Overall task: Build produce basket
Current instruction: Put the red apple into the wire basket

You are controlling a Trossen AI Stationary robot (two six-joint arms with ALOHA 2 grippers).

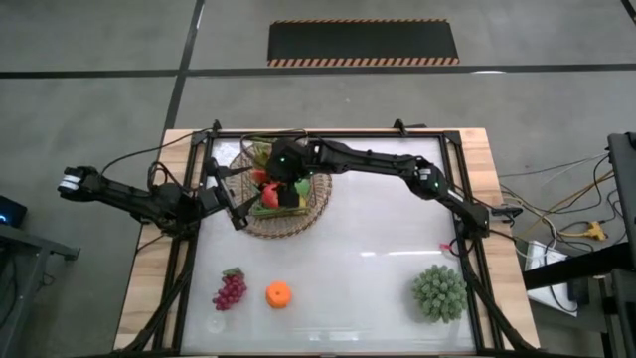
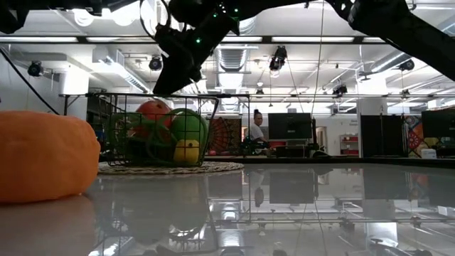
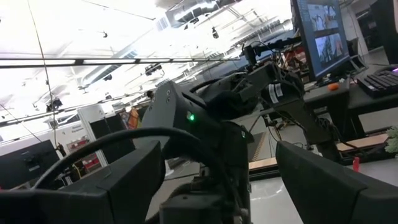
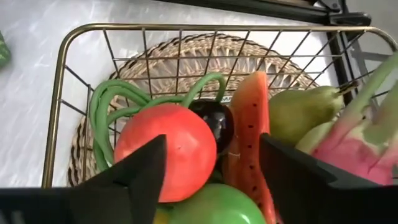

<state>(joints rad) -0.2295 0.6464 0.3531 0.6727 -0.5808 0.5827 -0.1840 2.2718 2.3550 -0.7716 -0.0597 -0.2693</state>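
While right pincer hovers, fingers apart, over basket | apple half hidden | left pincer spread.

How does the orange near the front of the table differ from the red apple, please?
The orange lies loose on the bare table, while the red apple sits in the basket among other produce. The orange has nothing over it; the right gripper hangs open just above the red apple. Both are rounded toy fruits.
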